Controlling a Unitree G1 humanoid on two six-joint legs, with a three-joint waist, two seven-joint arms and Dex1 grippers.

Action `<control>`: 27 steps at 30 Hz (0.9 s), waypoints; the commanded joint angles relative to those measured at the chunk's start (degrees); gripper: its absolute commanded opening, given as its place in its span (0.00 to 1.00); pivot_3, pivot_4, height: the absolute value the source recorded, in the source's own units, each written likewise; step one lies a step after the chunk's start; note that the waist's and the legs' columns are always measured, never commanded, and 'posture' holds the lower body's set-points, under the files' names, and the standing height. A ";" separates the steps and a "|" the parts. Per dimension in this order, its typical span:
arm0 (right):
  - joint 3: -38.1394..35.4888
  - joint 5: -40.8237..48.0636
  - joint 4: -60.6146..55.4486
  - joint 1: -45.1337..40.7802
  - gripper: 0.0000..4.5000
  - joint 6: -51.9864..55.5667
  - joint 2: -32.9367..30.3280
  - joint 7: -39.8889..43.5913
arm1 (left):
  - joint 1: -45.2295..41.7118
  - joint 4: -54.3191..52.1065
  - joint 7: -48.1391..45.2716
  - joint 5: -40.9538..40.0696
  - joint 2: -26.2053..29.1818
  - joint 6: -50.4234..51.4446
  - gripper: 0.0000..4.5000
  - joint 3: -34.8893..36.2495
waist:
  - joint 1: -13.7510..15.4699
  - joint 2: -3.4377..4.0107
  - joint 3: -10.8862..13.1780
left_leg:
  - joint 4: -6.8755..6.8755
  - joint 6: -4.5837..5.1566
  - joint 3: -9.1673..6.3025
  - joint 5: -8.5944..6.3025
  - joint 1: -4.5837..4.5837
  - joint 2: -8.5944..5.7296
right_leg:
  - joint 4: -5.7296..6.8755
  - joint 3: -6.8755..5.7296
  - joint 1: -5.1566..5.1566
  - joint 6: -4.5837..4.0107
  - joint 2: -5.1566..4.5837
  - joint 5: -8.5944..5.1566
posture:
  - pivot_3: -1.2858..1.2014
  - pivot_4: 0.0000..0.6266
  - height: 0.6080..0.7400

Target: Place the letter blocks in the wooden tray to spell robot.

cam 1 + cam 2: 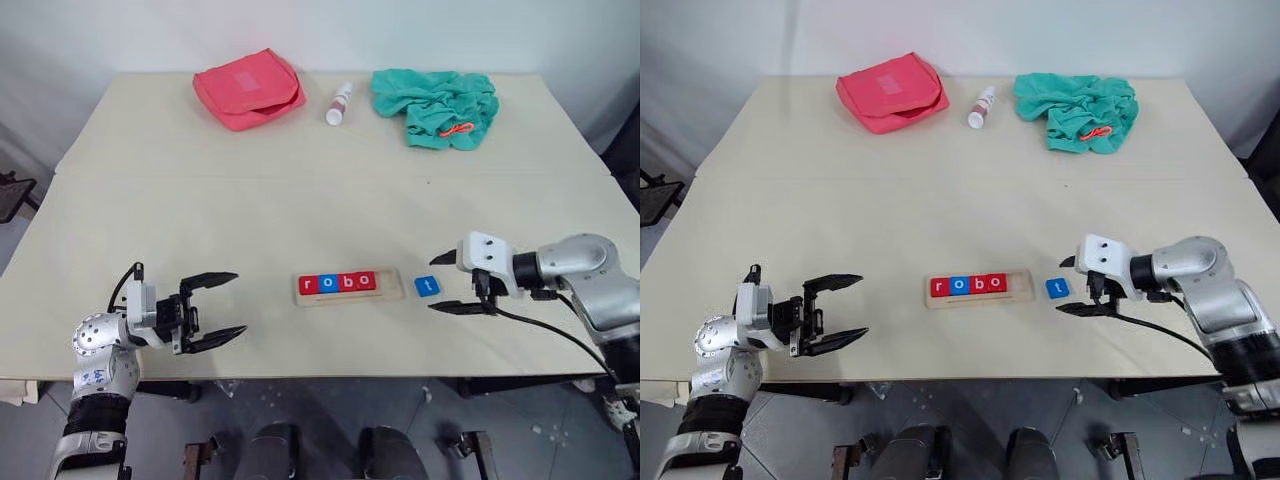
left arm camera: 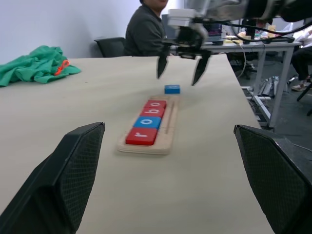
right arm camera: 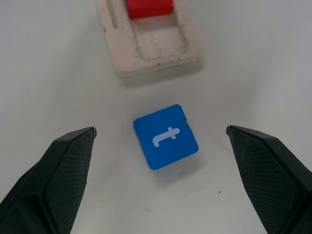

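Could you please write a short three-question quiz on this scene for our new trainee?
1. True or false: the t block already sits in the tray.
2. How many blocks lie in the tray? A) three B) four C) five
3. Fill in: the right tool hovers open over the ____ block.

Key:
1. False; it lies on the table just past the tray's empty end.
2. B; they spell r, o, b, o.
3. t (blue); the tool's fingers stand apart on either side of it, not touching.
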 commanded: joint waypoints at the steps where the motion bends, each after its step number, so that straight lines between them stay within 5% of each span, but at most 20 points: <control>1: 1.73 -2.47 5.43 -2.83 0.99 -4.64 1.04 3.84 | 2.33 -3.71 -2.64 -1.30 0.05 -0.65 1.00 1.45 | -0.04 0.00 0.00 | -0.01 0.00 -0.01 0.00 -0.01 0.00 | 0.00 0.00 0.01 0.00 0.00 0.00 | 0.52 0.24 1.00; 5: 2.95 -4.14 10.14 -4.52 0.99 -7.96 2.59 5.76 | 4.38 -5.78 -1.73 -1.38 -0.20 -0.65 1.00 1.90 | 0.02 0.00 0.00 | 0.01 0.00 -0.02 0.00 -0.01 0.01 | 0.00 -0.02 0.02 0.00 0.00 0.00 | 0.52 0.24 1.00; 8: 3.01 -4.66 12.14 -5.59 0.87 -8.62 3.72 6.80 | 5.11 -6.65 -1.25 -1.36 -0.36 -0.53 1.00 2.11 | -0.03 0.00 0.00 | 0.05 0.00 -0.03 0.00 0.00 0.02 | 0.00 -0.04 0.05 0.00 0.01 0.00 | 0.52 0.24 1.00; 16: 2.57 -6.89 16.84 -7.81 0.32 -11.50 5.04 6.54 | 5.62 -7.39 -0.96 -0.94 -0.96 -0.49 1.00 2.54 | -0.09 -0.01 -0.01 | 0.11 -0.01 0.00 0.00 0.04 0.04 | 0.00 -0.03 0.11 0.00 0.02 0.00 | 0.52 0.24 1.00; 27: -0.21 -1.27 3.28 -11.09 0.32 3.79 6.45 6.80 | 2.37 -3.83 -1.89 -0.03 -2.02 -1.26 1.00 1.72 | -0.06 0.03 0.02 | 0.09 -0.01 0.00 0.00 -0.01 0.04 | 0.02 -0.02 0.01 0.00 0.02 0.00 | 0.52 0.24 1.00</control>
